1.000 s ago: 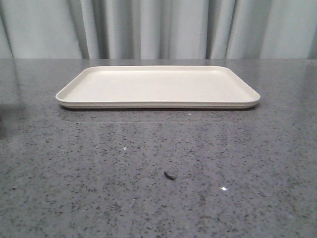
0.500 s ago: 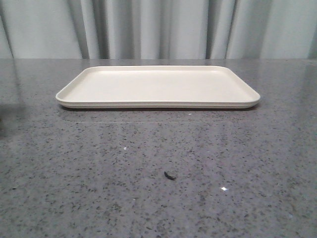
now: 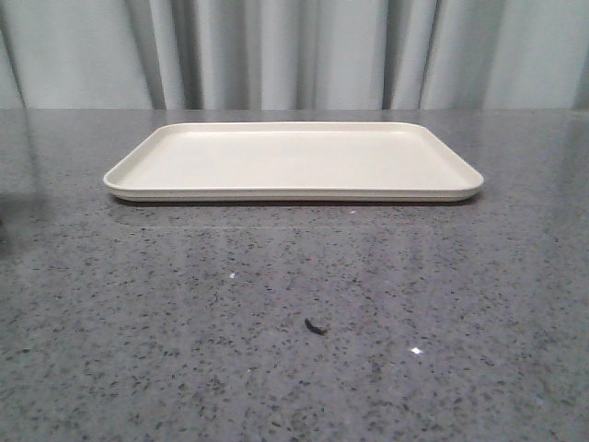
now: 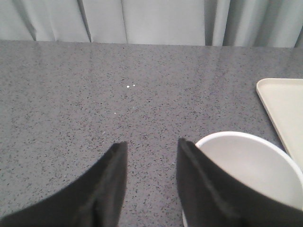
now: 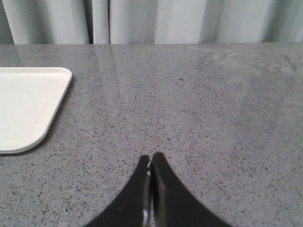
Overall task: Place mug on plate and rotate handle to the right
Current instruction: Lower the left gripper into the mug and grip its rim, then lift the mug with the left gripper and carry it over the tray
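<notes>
Looking forward, front view: the plate [image 3: 293, 161] lies flat on the speckled grey counter [image 3: 276, 313], toward the far side, in front of the pale curtain [image 3: 304, 51].
Front view, speck: a small dark fleck [image 3: 315, 326] sits on the counter, nearer the camera than the plate and well apart from it.
Front view, arms and mug: neither claw nor the mug shows here.
Left wrist view, claw: the left claw [image 4: 150, 150] is released, its two black fingers [image 4: 111, 184] spread with bare counter showing between them.
Left wrist view, mug: the mug [image 4: 251, 175] stands upright on the counter, seen from above as a white rim and pale inside; one finger of the left claw overlaps its rim, the other is clear of it. Its handle is hidden from this camera.
Left wrist view, plate: a rounded corner of the plate [image 4: 284, 106] lies near the mug, with a strip of counter between them.
Right wrist view, claw: the right claw [image 5: 150, 161] is clenched, fingers pressed together on nothing, above bare counter.
Right wrist view, plate: a corner of the plate [image 5: 28, 106] lies apart from the right claw.
</notes>
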Controlling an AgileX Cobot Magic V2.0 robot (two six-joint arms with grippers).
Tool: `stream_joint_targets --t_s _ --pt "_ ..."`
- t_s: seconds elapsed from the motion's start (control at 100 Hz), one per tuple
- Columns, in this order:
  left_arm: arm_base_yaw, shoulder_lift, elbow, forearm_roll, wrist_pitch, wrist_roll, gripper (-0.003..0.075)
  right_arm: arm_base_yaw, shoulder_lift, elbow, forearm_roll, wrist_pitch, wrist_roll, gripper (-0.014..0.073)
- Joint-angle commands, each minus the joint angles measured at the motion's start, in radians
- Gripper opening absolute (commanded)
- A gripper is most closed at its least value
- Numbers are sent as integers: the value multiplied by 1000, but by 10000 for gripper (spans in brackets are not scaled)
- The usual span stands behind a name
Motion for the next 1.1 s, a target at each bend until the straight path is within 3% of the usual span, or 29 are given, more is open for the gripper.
stream_joint_targets --t_s 0.0,0.29,0.58,1.09 --pt "3 50 -83 -28 -9 -2 390 1 17 -36 -10 -68 -1 -69" --pt "3 243 -296 -163 265 -2 422 1 17 -36 -10 -72 -1 -69" --pt "3 477 -495 -165 536 -36 422 1 17 -36 -10 -72 -1 -69" --pt "3 642 -520 -161 594 -38 417 1 17 -36 -10 -81 -1 -69"
